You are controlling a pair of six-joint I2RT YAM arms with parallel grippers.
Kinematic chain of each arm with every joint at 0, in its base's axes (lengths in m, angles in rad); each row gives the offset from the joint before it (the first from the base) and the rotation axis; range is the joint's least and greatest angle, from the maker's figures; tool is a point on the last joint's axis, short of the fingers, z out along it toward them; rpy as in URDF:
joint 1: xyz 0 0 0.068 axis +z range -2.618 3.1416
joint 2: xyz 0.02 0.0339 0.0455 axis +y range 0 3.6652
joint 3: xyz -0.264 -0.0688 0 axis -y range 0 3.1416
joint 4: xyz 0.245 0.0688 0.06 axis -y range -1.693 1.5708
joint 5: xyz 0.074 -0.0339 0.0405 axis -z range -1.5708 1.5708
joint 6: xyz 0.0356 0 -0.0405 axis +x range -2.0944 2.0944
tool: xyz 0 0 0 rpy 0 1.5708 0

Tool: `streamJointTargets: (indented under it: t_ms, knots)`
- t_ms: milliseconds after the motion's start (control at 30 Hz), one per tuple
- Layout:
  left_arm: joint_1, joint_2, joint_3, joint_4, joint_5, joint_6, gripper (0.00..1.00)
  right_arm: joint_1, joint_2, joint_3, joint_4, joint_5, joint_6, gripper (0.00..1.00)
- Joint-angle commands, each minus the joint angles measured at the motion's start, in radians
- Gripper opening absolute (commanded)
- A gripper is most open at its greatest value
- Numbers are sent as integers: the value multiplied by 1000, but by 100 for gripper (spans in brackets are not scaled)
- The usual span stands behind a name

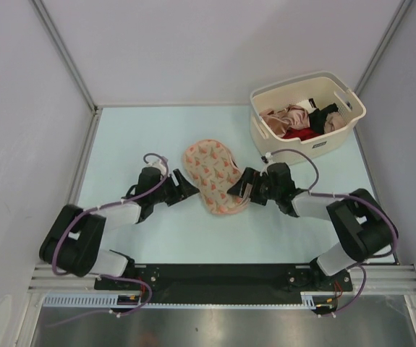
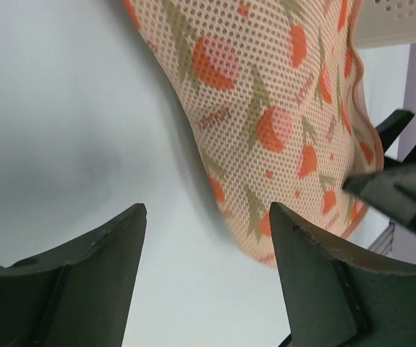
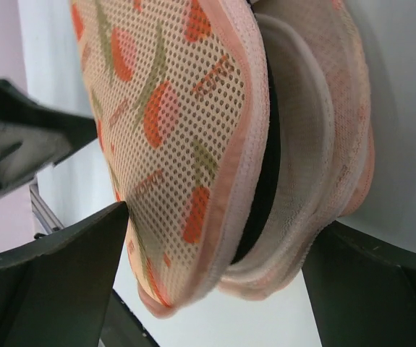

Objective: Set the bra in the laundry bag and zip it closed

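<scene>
Two-lobed mesh laundry bag [image 1: 211,177], peach print, rim gaping

Place: a robotics lab test cell is indicated, rather than a home.
Enclosure: the table [image 1: 121,137] is boxed in on three sides by plain pale wall panels [image 1: 215,43], which are joined by bare metal corner posts [image 1: 63,50].
Mounting: the left arm [image 1: 85,235] and the right arm [image 1: 352,224] are bolted to a black base plate [image 1: 222,275] on an aluminium rail [image 1: 403,273] at the near edge.
Wiring: purple cables [image 1: 153,189] are run exposed along both arms.
Props: a cream plastic basket [image 1: 294,85] of garments [image 1: 294,119] and a printed mesh laundry bag [image 1: 211,173] are laid on the table.
</scene>
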Motion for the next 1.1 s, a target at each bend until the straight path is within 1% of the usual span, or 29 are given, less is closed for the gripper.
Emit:
streamJointTargets:
  t_ms: [0, 33, 67, 100, 133, 167, 200, 267, 300, 333, 400, 433, 467, 500, 533, 567, 633, 667, 733, 767, 833, 867, 900, 933, 967, 1000, 1033, 1067]
  knots:
    - [5, -223, -40, -179, -170, -19, 75, -36, 134, 264, -186, -114, -187, 100]
    - [6, -260, -43, -207, -196, -21, 75, -38, 158, 313, -225, -106, -208, 100]
    - [5, -293, -46, -234, -225, -27, 77, -38, 204, 352, -262, -88, -233, 100]
    - [9, -357, -44, -280, -277, -32, 77, -33, 221, 388, -343, -31, -273, 100]
    - [14, -377, -38, -294, -291, -26, 79, -26, 236, 471, -386, -3, -302, 100]
    - [20, -388, -28, -309, -303, -18, 84, -21, 273, 506, -443, 62, -325, 100]
    - [44, -389, 9, -343, -305, 2, 86, -18, 286, 548, -528, 95, -340, 100]
    - [81, -334, 66, -392, -284, 22, 88, -13, 296, 600, -577, 161, -376, 100]
    - [125, -307, 128, -427, -244, 46, 87, -9, 289, 605, -610, 185, -380, 100]
    - [150, -244, 159, -447, -233, 60, 87, -3, 278, 603, -621, 210, -389, 100]
    - [219, -189, 248, -471, -213, 106, 87, 14, 232, 581, -650, 267, -396, 100]
    - [239, -122, 280, -468, -164, 125, 87, 20, 215, 568, -663, 285, -394, 100]
    - [259, -77, 323, -480, -146, 143, 85, 34, 195, 548, -670, 322, -390, 100]
    - [293, -39, 413, -521, -143, 172, 84, 40, 156, 536, -695, 337, -383, 100]
    - [302, -5, 454, -524, -132, 191, 85, 45, 128, 524, -704, 339, -373, 100]
    - [327, 84, 541, -532, -118, 226, 82, 53, 103, 487, -716, 375, -350, 100]
    - [354, 185, 644, -579, -106, 241, 77, 76, 10, 444, -715, 388, -321, 100]
    - [367, 272, 734, -593, -86, 249, 70, 86, -19, 398, -707, 408, -302, 100]
    - [404, 376, 829, -592, -5, 241, 63, 116, -102, 370, -718, 432, -287, 100]
    - [404, 478, 950, -615, 73, 254, 56, 125, -131, 360, -730, 446, -273, 100]
    - [390, 567, 1088, -688, 69, 277, 47, 136, -199, 331, -742, 442, -264, 100]
    - [381, 615, 1195, -746, 56, 287, 46, 140, -220, 323, -758, 443, -264, 100]
    - [378, 687, 1242, -765, 58, 292, 44, 142, -239, 305, -761, 440, -267, 100]
    - [379, 721, 1281, -777, 69, 292, 40, 145, -274, 295, -761, 419, -273, 100]
    - [337, 744, 1336, -793, 66, 301, 38, 146, -286, 285, -762, 404, -273, 100]
    - [324, 787, 1360, -803, 49, 307, 38, 149, -299, 277, -761, 388, -261, 100]
    - [309, 805, 1379, -817, 36, 316, 37, 160, -308, 255, -755, 353, -255, 100]
    - [281, 819, 1405, -834, 25, 332, 37, 166, -325, 246, -743, 351, -244, 100]
